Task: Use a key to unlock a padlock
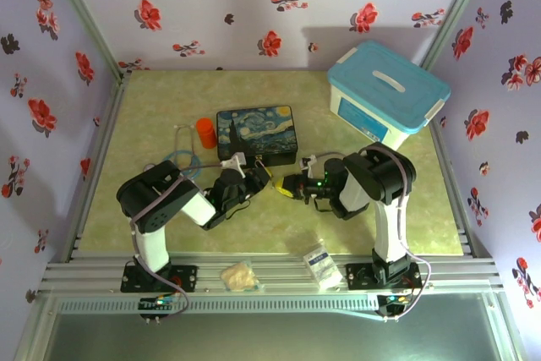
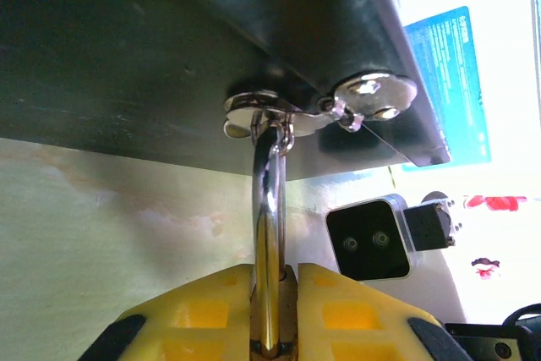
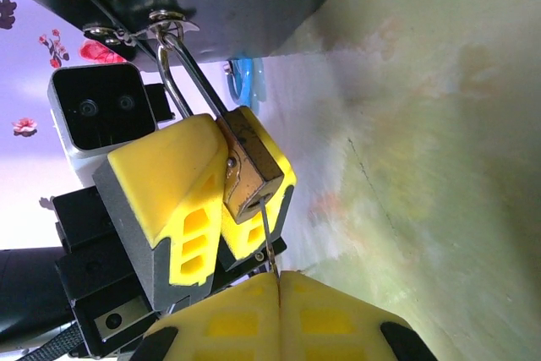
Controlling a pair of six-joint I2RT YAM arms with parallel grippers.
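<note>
The brass padlock (image 3: 252, 177) hangs by its silver shackle (image 2: 269, 209) from the metal hasp (image 2: 254, 112) on the dark painted box (image 1: 256, 134). My left gripper (image 2: 275, 275) is shut on the padlock's body, one yellow finger (image 3: 165, 196) on each side. My right gripper (image 3: 277, 280) is shut on the key (image 3: 268, 238). The key's thin blade reaches up from the fingertips to the keyhole in the padlock's underside. In the top view the left gripper (image 1: 257, 177) and the right gripper (image 1: 287, 185) meet tip to tip just in front of the box.
A white bin with a blue lid (image 1: 385, 90) stands at the back right. An orange cylinder (image 1: 205, 132) and a blue ring (image 1: 182, 162) lie left of the box. Two small packets (image 1: 324, 264) (image 1: 239, 275) rest on the front rail.
</note>
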